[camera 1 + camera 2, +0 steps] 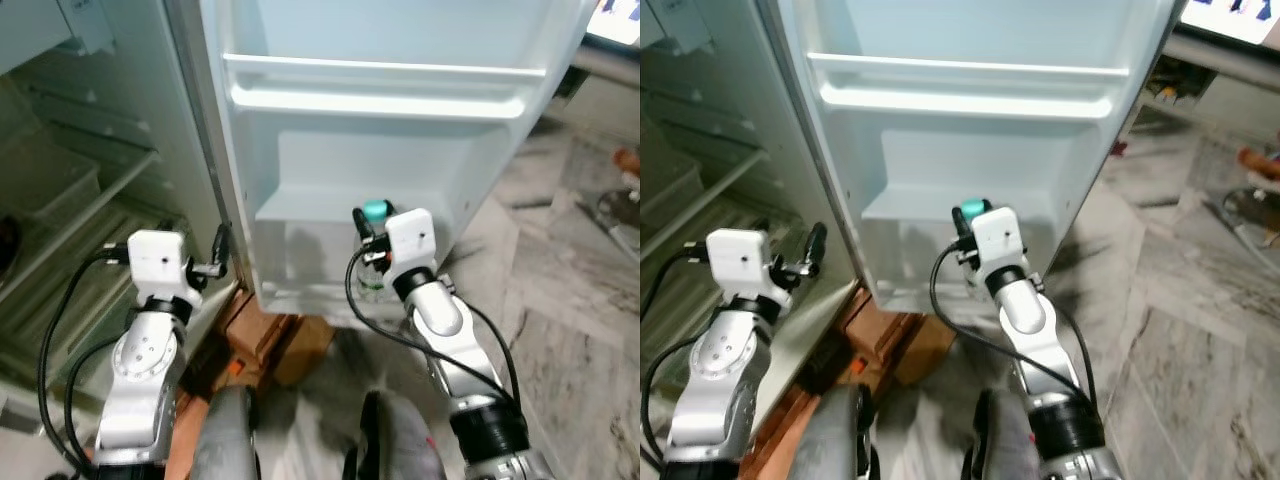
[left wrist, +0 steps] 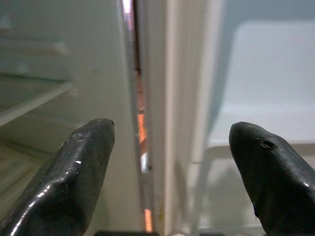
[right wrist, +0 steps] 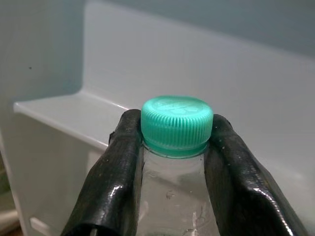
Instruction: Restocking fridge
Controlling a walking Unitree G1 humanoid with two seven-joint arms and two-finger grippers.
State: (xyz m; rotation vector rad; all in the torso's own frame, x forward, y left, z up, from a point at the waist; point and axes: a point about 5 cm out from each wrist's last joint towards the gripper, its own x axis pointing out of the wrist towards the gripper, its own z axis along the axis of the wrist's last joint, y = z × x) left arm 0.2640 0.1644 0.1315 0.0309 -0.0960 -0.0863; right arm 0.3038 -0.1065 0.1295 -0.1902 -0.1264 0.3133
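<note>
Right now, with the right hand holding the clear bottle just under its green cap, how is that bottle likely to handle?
The bottle is clear plastic with droplets, so probably slick. The right hand pinches it only near the cap, so its body may swing. Once released in the door shelf, a tall, narrow bottle could tip easily.

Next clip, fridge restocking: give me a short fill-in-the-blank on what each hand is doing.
1. The right hand is shut on a clear bottle with a ____ cap.
2. The left hand has its fingers ____, with nothing between them.
3. The bottle is held in front of the lowest shelf of the fridge ____.

Missing words: green; open; door
</note>
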